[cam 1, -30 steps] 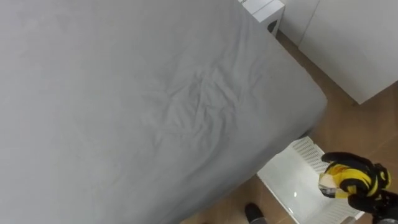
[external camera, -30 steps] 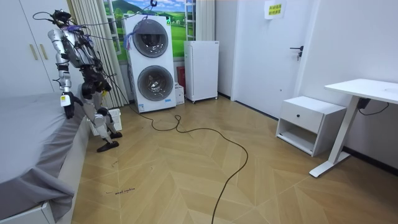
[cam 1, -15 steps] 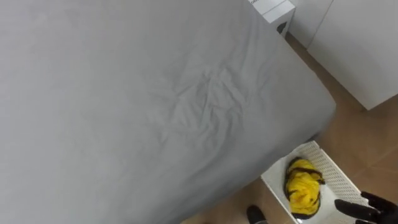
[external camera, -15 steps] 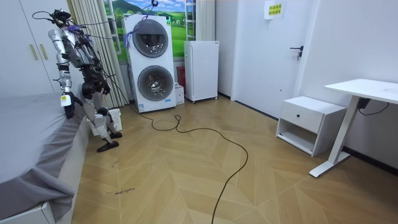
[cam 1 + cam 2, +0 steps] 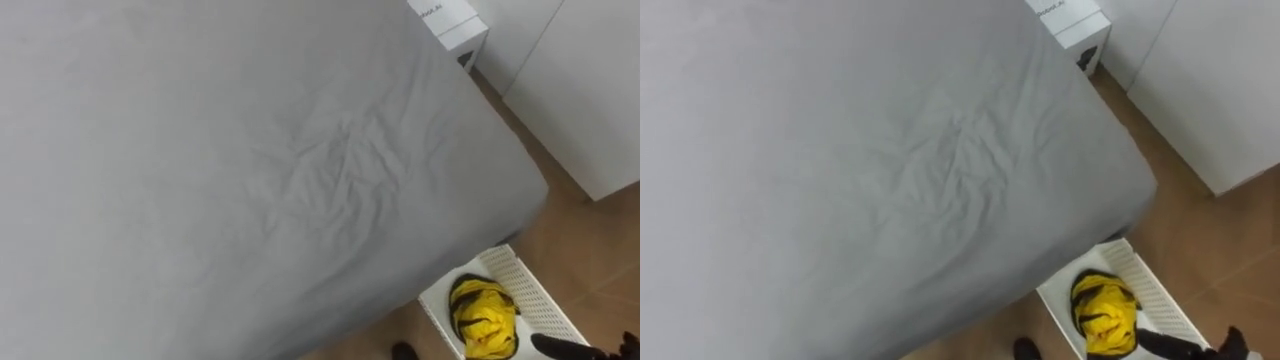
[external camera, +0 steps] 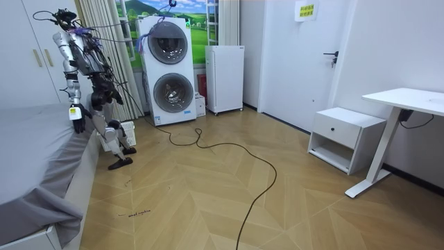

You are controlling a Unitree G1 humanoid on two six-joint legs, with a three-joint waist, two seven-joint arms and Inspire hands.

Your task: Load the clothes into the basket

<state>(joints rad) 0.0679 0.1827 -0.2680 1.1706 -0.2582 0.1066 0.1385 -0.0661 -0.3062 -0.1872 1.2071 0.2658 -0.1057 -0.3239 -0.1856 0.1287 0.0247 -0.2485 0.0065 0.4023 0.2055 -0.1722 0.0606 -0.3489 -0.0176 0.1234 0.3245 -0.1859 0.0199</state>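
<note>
Soft, light clothes [image 5: 484, 318] lie bunched in the basket [image 5: 532, 286] at lower right, easiest pinched by a top fold, the right hand's [image 5: 578, 347] fingers released.

**Robot upright, right hand spread low, left arm hanging.**
The right hand [image 5: 578, 348] enters the eye views at the lower right edge. Its dark fingers [image 5: 1234, 341] are stretched out straight and apart, pointing toward the robot's left, and nothing lies between them. In the room view the robot stands erect on 2 legs. Its left arm hangs down along its side with the forearm near vertical. The left hand [image 6: 78, 125] sits at about hip level, too small to read its pose.
</note>
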